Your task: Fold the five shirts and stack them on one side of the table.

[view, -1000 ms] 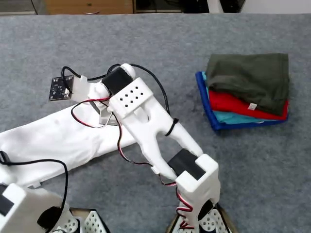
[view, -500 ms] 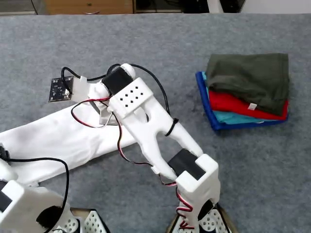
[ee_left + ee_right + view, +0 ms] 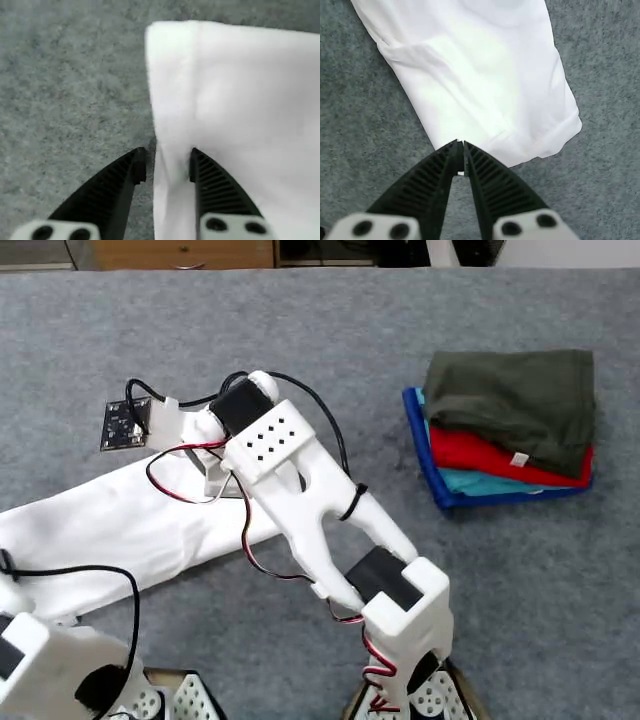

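Bench (image 3: 330, 330) surface grey, carpet-like. White shirt (image 3: 120, 525) lies on it left of centre, folded into a long narrow band that runs slantwise from the near left edge toward the middle. Right arm (image 3: 320, 510) stretches over the band's far end. Right hand (image 3: 460, 145) is pressed together well above the shirt's edge near a corner, with no cloth between the fingers. Left hand (image 3: 167, 160) is spread and straddles another edge of the shirt, not far from a corner. One finger is over grey bench, the other over cloth, with the edge between them.

Stack (image 3: 505, 430) of four folded shirts sits well apart on the right side: dark olive shirt (image 3: 520, 400) on top, then red shirt (image 3: 470, 452), teal shirt (image 3: 480, 483) and blue shirt (image 3: 425, 455) at the bottom. Small white tag (image 3: 518, 459) on the red one; print too small to read. Dark circuit board (image 3: 125, 422) with wires sits by the right arm's wrist.
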Motion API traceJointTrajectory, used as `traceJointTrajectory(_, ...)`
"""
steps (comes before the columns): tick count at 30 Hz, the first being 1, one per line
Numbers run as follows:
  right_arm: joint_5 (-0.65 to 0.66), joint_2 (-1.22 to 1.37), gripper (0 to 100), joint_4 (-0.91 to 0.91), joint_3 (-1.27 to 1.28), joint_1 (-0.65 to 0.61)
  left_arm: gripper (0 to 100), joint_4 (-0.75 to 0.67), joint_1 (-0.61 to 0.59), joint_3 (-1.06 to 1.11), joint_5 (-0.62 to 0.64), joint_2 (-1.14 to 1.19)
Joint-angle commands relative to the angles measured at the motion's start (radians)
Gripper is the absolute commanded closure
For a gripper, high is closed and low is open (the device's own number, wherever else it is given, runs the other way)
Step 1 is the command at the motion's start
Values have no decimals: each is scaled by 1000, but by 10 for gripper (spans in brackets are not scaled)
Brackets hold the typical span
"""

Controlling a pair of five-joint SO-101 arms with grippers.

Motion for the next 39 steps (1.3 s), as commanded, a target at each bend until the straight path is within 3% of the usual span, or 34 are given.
traceJointTrajectory(1,12,-65,996,-17,-7,-4,820,-58,-35,-15,-20,2)
traceJointTrajectory(18,48,-122,995,-15,-5,33,852,-51,-21,-69,-144,125)
traceJointTrajectory(23,49,-157,995,-15,-2,93,856,84,-29,-216,-146,228)
traceJointTrajectory(39,49,-196,995,-15,-4,116,973,103,-31,-255,-183,303)
